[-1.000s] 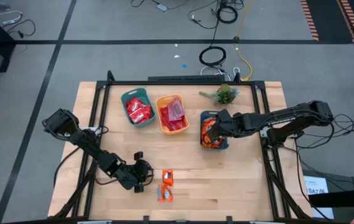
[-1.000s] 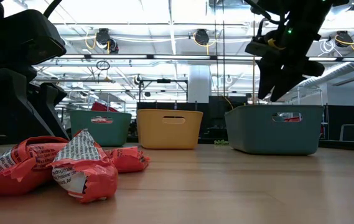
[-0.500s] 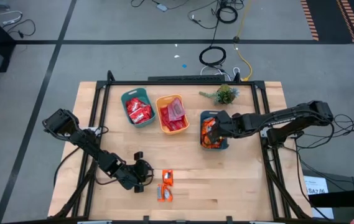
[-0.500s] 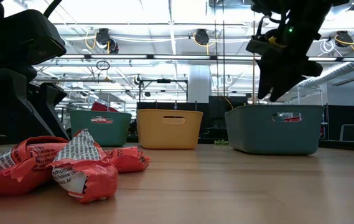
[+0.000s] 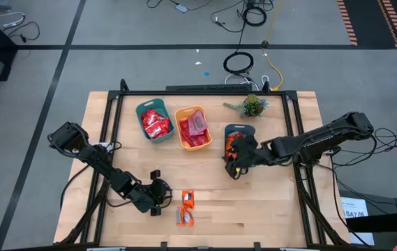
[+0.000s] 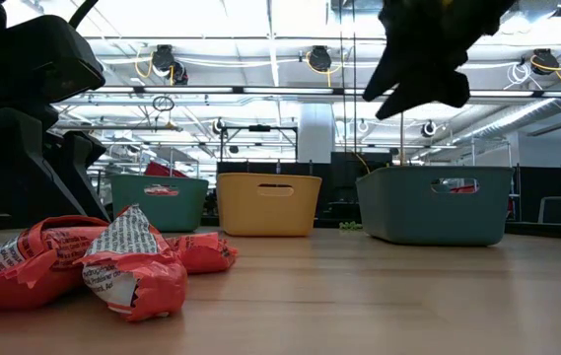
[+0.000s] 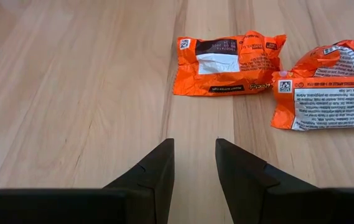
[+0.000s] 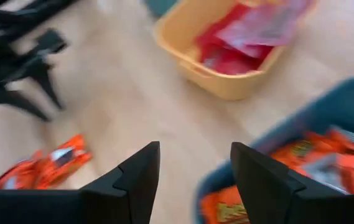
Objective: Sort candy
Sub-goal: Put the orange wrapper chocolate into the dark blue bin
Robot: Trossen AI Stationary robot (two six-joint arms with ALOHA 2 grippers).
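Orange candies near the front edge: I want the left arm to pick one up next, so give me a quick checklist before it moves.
1. Loose orange candies lie on bare wood, three packets in the left wrist view: ok.
2. Left end effector open, nothing between its fingers: ok.
3. Left end effector short of the packets, wood between: ok.
4. Right end effector empty, over the near edge of the teal bin, away from the packets: ok.
5. Whether the three packets overlap: cannot tell.
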